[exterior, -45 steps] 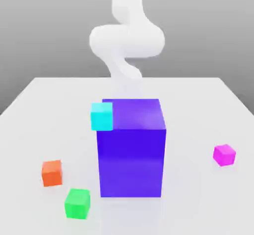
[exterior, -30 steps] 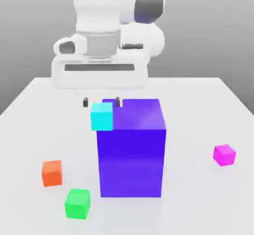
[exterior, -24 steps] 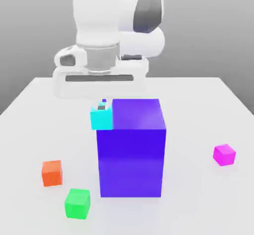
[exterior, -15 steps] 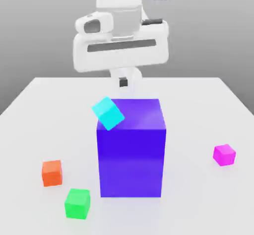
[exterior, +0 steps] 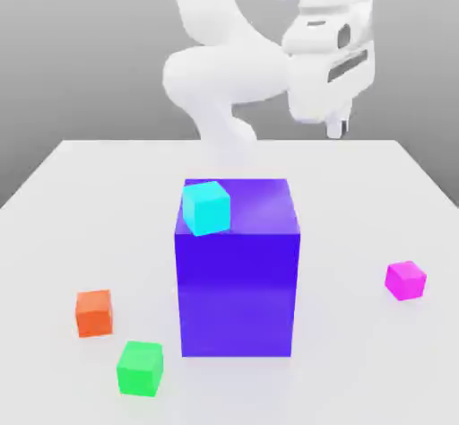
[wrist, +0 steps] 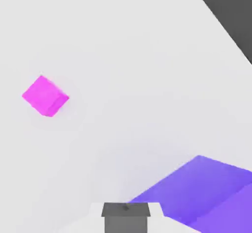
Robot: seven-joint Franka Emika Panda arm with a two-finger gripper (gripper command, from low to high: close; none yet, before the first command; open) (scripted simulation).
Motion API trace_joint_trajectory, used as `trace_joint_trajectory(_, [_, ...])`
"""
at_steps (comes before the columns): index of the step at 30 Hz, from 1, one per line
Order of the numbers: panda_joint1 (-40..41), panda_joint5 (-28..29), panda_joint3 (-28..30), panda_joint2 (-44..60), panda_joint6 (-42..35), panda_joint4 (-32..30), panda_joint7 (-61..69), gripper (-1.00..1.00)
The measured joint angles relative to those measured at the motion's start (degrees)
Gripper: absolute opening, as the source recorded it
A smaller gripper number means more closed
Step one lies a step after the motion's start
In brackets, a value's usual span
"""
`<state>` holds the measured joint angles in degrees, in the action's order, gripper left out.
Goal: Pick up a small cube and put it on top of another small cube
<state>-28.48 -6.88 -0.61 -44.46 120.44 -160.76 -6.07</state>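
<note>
The white bench [exterior: 54, 199] carries a big blue-violet block [exterior: 238, 289] at its middle, a cyan cube [exterior: 206, 207] flat on the block's top corner. The arm's fingers [exterior: 335, 129] are pressed together, empty, above the far edge. The small cube [exterior: 405, 280] — magenta-pink, plain, unlabelled — sits flat near the bench's edge on the exterior view's right, one corner toward the camera; equal sides, no long axis.

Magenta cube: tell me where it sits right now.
In the exterior view the magenta cube rests on the white table at the exterior view's right, apart from the big blue-violet block; nothing touches it.
</note>
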Motion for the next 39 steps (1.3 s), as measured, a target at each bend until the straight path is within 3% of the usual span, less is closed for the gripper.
trace_joint_trajectory(16, [-17.2,-1.1,-2.2,8.4,15.8,-8.7,23.1,-1.0])
trace_joint_trajectory(29, [-22.4,3.7,1.8,24.8,36.2,-14.8,46.2,-1.0])
trace_joint_trajectory(39, [-22.4,3.7,1.8,24.8,36.2,-14.8,46.2,-1.0])
